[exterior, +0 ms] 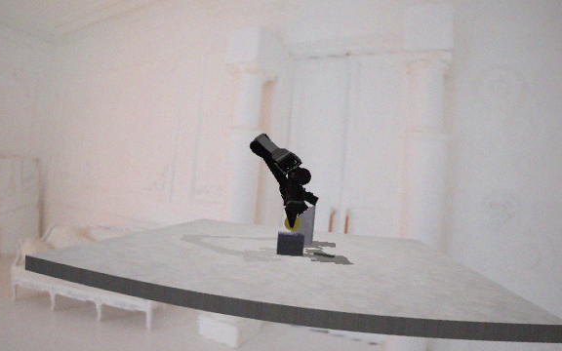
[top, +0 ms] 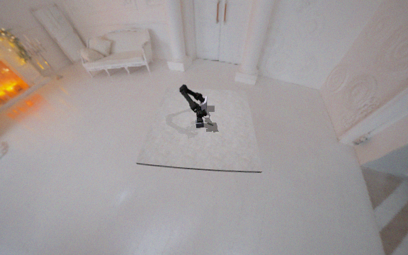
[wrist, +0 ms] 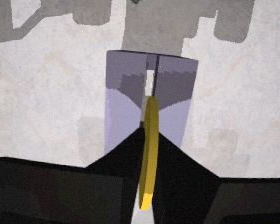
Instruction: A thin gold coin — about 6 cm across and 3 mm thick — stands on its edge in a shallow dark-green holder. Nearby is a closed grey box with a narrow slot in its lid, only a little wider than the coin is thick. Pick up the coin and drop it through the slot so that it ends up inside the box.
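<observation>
The gold coin (exterior: pixel 296 223) (wrist: pixel 151 150) stands edge-up, clamped between the fingertips of the gripper (exterior: pixel 291 225) (wrist: pixel 145 135), above the grey box (exterior: pixel 290 244) (wrist: pixel 122 117).

The 1 black arm (top: pixel 190 100) (exterior: pixel 281 171) is bent at its joints, reaching up and then folding down to its gripper (exterior: pixel 291 225) (wrist: pixel 150 137). The gripper points downward, its 2 dark fingers closed on the coin.

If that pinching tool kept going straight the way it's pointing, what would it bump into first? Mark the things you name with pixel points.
Probably the lid of the grey box (exterior: pixel 290 244) (wrist: pixel 122 107), with the gold coin (exterior: pixel 287 224) (wrist: pixel 152 145) in the tool (exterior: pixel 292 225) (wrist: pixel 145 135) touching first; whether it would enter the slot (wrist: pixel 150 82) is unclear.
</observation>
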`<state>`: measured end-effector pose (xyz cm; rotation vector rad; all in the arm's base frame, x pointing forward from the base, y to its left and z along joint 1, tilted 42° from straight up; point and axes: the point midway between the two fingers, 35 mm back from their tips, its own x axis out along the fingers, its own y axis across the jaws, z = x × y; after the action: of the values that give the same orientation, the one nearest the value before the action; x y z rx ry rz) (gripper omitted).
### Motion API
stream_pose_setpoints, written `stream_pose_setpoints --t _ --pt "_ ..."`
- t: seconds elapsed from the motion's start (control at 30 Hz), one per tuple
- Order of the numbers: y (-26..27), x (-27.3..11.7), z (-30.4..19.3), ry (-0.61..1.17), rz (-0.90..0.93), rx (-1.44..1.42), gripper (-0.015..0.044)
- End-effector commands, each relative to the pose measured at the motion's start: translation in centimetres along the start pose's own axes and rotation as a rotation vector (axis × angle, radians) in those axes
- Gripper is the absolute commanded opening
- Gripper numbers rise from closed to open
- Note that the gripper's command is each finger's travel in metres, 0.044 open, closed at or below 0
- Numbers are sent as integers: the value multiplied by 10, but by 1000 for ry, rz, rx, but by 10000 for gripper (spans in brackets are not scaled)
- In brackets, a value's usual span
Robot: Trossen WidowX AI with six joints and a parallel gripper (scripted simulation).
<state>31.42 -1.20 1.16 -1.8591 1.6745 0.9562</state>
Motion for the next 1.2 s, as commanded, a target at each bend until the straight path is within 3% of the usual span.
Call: stream_pose_setpoints --t 0.0,0.47,0.67,0.97,1.17 --pt "1 3 0 3 2 -5 0" --pt "0 10 0 3 2 -4 0" --pt "0 8 0 0 1 0 157" --pt "0 8 0 0 1 0 161" --pt "0 -10 0 0 1 -1 318"
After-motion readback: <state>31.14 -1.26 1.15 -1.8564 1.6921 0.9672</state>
